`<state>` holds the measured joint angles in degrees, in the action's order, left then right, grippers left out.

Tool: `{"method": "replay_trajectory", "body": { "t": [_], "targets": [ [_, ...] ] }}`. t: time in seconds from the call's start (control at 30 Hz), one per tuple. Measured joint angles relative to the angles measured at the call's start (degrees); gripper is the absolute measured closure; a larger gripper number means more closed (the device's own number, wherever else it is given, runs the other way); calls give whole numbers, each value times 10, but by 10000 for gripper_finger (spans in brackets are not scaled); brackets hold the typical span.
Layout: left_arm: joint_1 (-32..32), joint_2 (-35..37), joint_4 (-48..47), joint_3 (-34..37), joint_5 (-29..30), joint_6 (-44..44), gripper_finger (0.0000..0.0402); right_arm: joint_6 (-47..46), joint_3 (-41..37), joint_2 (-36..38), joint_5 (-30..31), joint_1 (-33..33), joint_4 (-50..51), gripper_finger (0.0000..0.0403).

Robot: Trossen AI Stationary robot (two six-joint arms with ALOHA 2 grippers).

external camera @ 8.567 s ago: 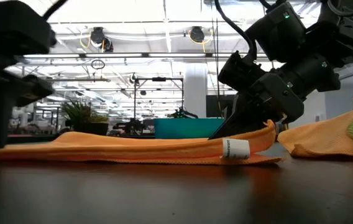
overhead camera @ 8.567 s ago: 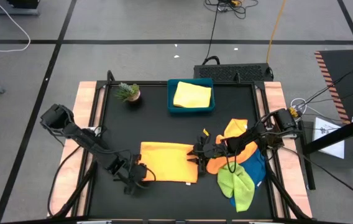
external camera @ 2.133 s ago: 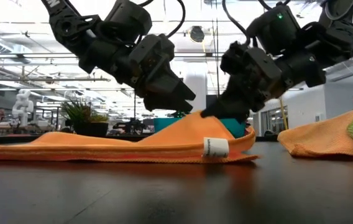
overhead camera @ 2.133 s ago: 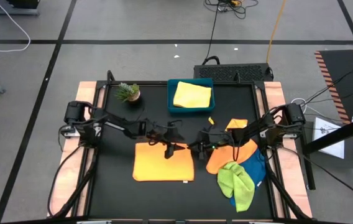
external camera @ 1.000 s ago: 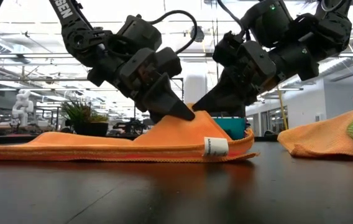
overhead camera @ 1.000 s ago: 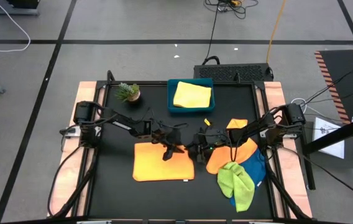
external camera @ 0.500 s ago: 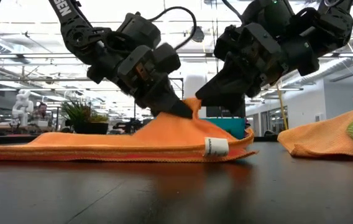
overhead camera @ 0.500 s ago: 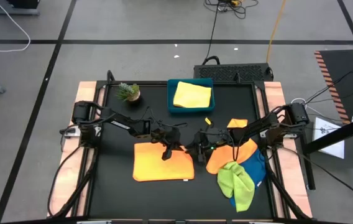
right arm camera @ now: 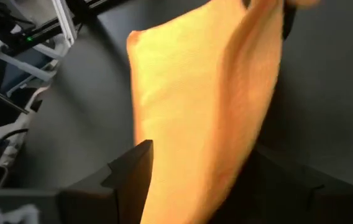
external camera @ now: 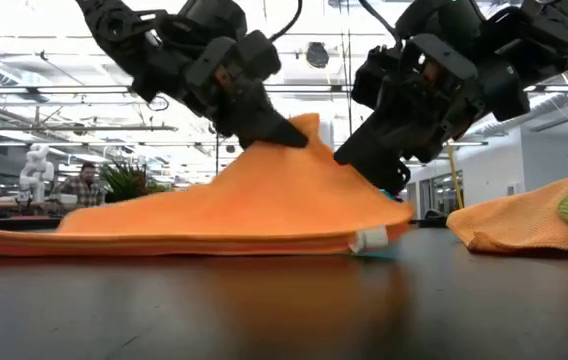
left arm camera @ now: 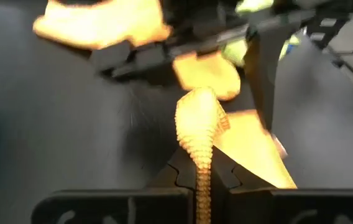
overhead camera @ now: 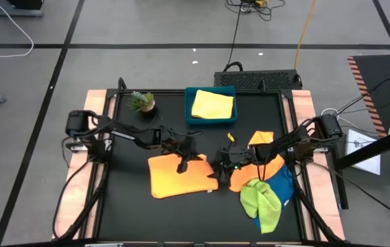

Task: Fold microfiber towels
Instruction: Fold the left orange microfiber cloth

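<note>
Handover is the change here. From above, the left gripper (overhead camera: 180, 163) sits clamped on the far edge of the orange towel (overhead camera: 180, 175) near the middle of the counter (overhead camera: 130, 206), and the right gripper (overhead camera: 224, 165), just beside the towel's right edge, has opened within the last second and let go. The towel no longer lies as the neat square it was half a second ago: its outline is skewed and its right side has shifted. The other towels stay put: 1 yellow towel (overhead camera: 213, 104) in the blue tray (overhead camera: 189, 118), and a pile of 3 (overhead camera: 267, 185), orange, lime green and blue, at the right.

At counter height, the cloth now rises to a tall peak under the left gripper (external camera: 289, 133), higher than a moment ago, while the right gripper (external camera: 364, 160) stands off the slope with nothing in it.

Left wrist camera: the left gripper's jaws are shut on a thin pinched ridge of orange cloth (left arm camera: 196, 140).

Right wrist camera: the right gripper's fingers (right arm camera: 130, 171) are spread wide with the orange sheet between and beyond them, not squeezed.

My reading: the left arm alone now carries the edge, probably to draw it over for the next fold.
</note>
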<state>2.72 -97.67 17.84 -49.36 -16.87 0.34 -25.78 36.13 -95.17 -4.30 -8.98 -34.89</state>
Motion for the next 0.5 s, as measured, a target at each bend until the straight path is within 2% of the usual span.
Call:
{"method": "replay_trajectory", "body": {
  "t": [0.2,0.5],
  "targets": [
    [0,34,-25,1,16,8,393,-30,-7,-13,56,-20,-2,176],
    [0,55,-59,2,37,9,393,-112,-56,-13,89,-27,-20,214]
  ]
}}
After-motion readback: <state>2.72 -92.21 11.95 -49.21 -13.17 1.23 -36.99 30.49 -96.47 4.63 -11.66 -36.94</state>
